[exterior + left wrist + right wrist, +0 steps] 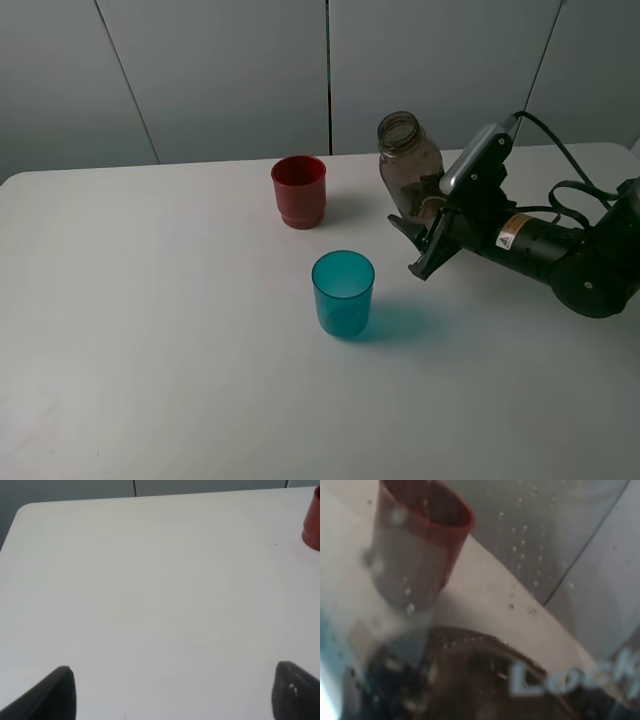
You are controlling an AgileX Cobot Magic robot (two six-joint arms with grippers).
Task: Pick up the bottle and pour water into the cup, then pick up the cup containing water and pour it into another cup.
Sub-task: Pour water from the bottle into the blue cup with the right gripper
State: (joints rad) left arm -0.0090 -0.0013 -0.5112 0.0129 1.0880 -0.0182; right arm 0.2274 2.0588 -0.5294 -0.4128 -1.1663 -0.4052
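Bottle (408, 162) at right rear of desk (150, 350), neck open, tilted left toward red cup. Right fingers (432, 250) clamped on its lower body. Up close in right wrist view, droplets dot bottle wall. Red cup (298, 190) stands just left of bottle, not touching. Teal cup (342, 292) nearer front edge, alone, upright. Left fingers (55, 695) spread wide over bare desk, gripping nothing.

High camera overlooks table (150, 350); all views share red cup (298, 190).
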